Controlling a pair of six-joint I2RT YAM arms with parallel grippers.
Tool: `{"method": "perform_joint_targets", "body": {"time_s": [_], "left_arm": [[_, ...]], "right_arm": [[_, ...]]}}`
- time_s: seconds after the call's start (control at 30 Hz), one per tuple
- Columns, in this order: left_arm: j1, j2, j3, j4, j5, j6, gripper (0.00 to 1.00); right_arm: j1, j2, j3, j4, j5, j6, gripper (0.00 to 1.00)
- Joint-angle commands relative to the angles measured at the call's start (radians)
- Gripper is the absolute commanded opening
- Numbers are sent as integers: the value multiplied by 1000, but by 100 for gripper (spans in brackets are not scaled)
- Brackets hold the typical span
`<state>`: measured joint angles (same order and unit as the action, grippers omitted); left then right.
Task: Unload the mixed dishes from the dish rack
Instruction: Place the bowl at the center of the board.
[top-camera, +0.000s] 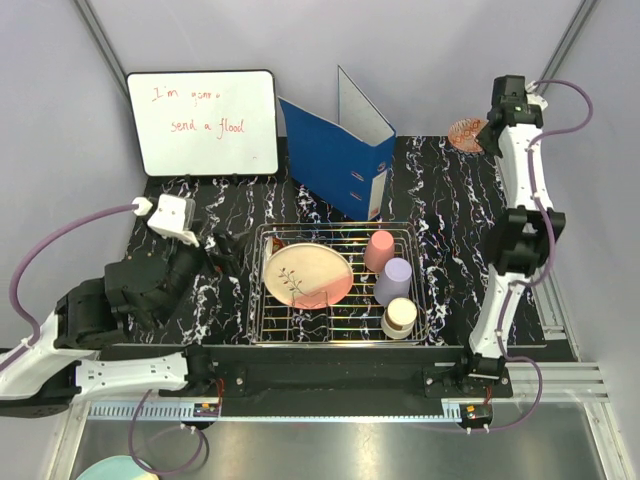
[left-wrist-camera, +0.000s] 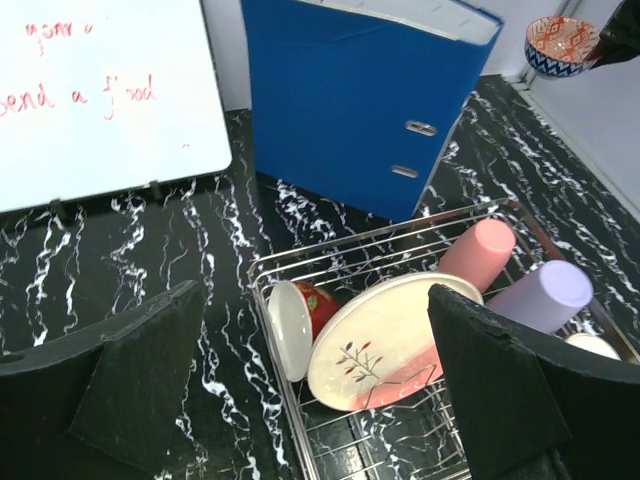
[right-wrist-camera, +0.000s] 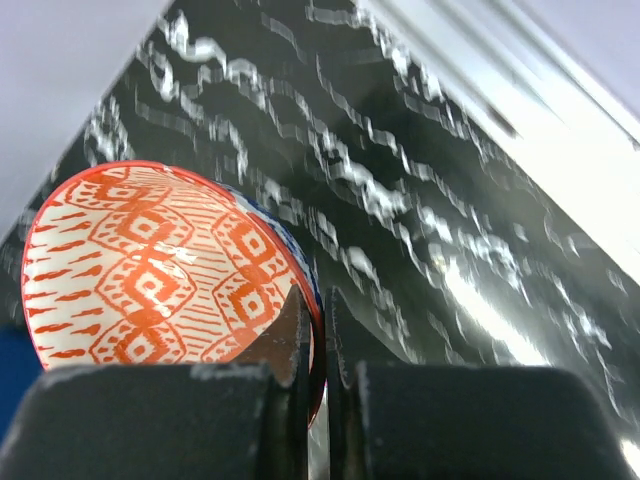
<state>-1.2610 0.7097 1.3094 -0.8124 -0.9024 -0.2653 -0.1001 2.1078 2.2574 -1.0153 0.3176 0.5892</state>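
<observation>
- My right gripper (right-wrist-camera: 322, 320) is clamped on the rim of a red-patterned bowl (right-wrist-camera: 150, 270), tilted, at the table's (top-camera: 440, 200) far right corner.
- My left gripper (left-wrist-camera: 320, 375) hangs with jaws spread wide, holding nothing, just left of the dish rack (top-camera: 345, 227).
- The rack sits mid-table by the near edge, carrying the sprig plate (top-camera: 308, 275), pink cup (top-camera: 379, 250), lavender cup (top-camera: 394, 280), cream-brown cup (top-camera: 400, 318), and small bowls (left-wrist-camera: 285, 330) on edge at its left end.

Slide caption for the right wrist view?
Right pincer pinching the rim of the red-patterned bowl, black marbled tabletop behind.
</observation>
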Motion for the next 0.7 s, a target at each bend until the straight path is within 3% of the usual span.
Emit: {"method": "perform_joint_targets", "body": {"time_s": [0.0,0.23,0.43,0.67], "left_arm": [[3,-41,-76,53,-84,-66,99],[3,-44,-140,61,-159,-41,99],[3,-27,-183,59,-133,-77,99],[5,17,-220,59,-89,-158,99]], "right_arm": [[-16,133,220,46,90,-40,0],[-88,287,263,64,12,87,0],[-108,405,314,107,-40,66,0],[-122,469,254,176,-74,52,0]]}}
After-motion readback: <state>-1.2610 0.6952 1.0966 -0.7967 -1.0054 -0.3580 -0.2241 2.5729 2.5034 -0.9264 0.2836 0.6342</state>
